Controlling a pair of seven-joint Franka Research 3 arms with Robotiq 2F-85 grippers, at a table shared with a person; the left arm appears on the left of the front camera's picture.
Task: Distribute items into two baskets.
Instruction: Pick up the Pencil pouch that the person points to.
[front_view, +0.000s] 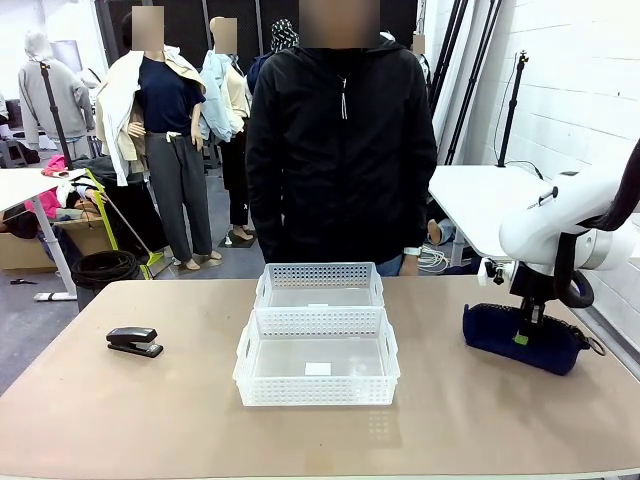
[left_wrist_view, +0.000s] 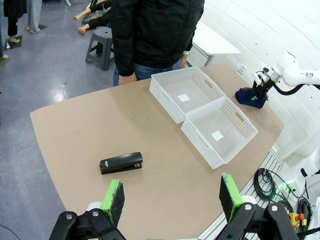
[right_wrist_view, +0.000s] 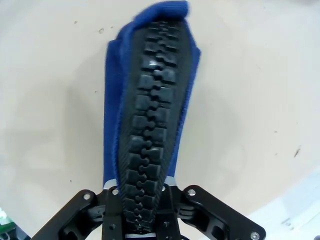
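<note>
A dark navy zip pouch (front_view: 530, 338) lies on the table at the right. My right gripper (front_view: 521, 335) grips its top. In the right wrist view the fingers are shut on the pouch (right_wrist_view: 150, 100) along its chunky black zip. A small black stapler (front_view: 134, 341) lies flat at the table's left; the left wrist view shows the stapler (left_wrist_view: 121, 162) below my left gripper (left_wrist_view: 171, 197), which hangs open high above the table. Two white perforated baskets sit end to end in the middle: the nearer basket (front_view: 316, 357) and the farther basket (front_view: 319, 285), both empty.
A person in a black jacket (front_view: 340, 140) stands at the far edge behind the baskets, hands low. Bare tabletop lies between the stapler and the baskets and along the front edge. A white table (front_view: 480, 205) stands beyond at right.
</note>
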